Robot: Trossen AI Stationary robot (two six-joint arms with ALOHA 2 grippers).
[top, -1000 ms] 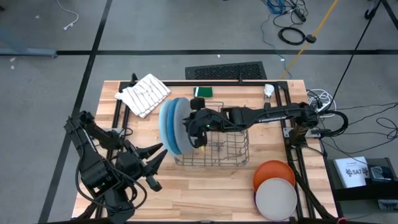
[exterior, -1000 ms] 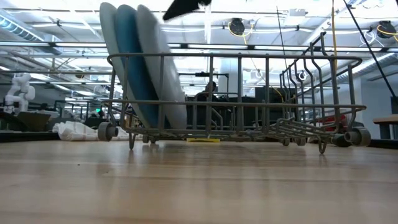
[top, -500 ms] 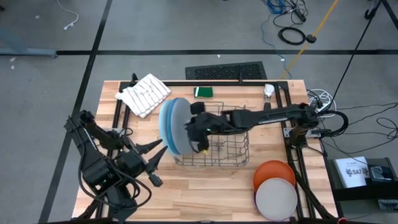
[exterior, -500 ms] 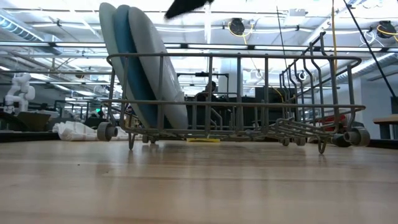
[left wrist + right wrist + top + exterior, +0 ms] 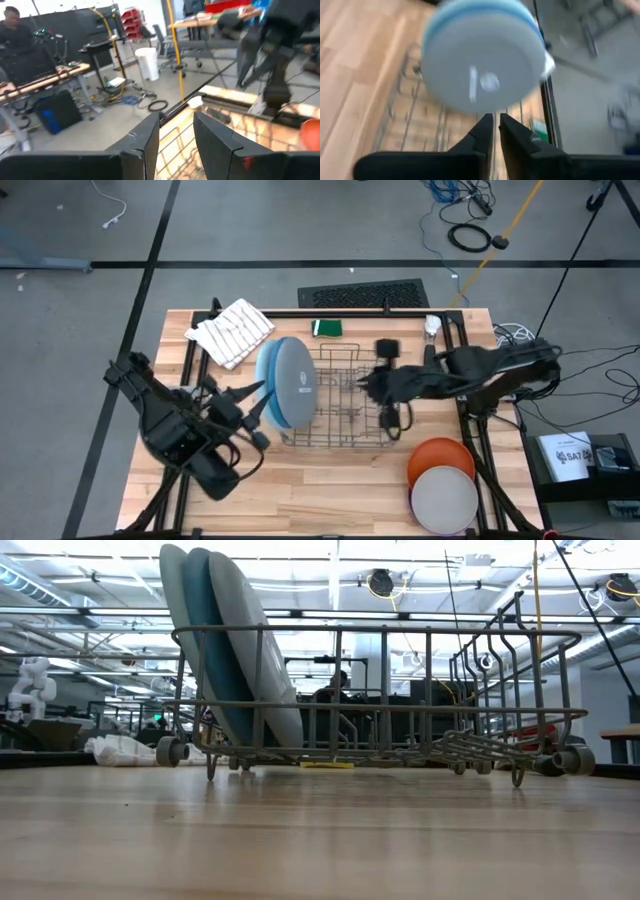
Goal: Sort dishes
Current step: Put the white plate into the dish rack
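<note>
**Q:** What are the two claws doing?

**A:** The right gripper (image 5: 392,423) hangs over the right half of the grey wire dish rack (image 5: 365,425), its fingers (image 5: 482,131) pressed almost together with only a sliver between them, clenched on nothing. The left gripper (image 5: 258,408) sits just left of the rack, near the plates; its fingers (image 5: 145,137) stand apart, released and empty.

**Q:** And the dishes?

**A:** Three large round plastic plates stand on edge at the rack's left end, leaning together: a light blue plate (image 5: 176,610) outermost, a darker blue plate (image 5: 203,630) in the middle, a grey plate (image 5: 296,382) facing the rack's interior. On the wooden table (image 5: 330,490), at its front right corner, a smaller off-white plate (image 5: 445,500) lies overlapping an orange plate (image 5: 440,454).
</note>
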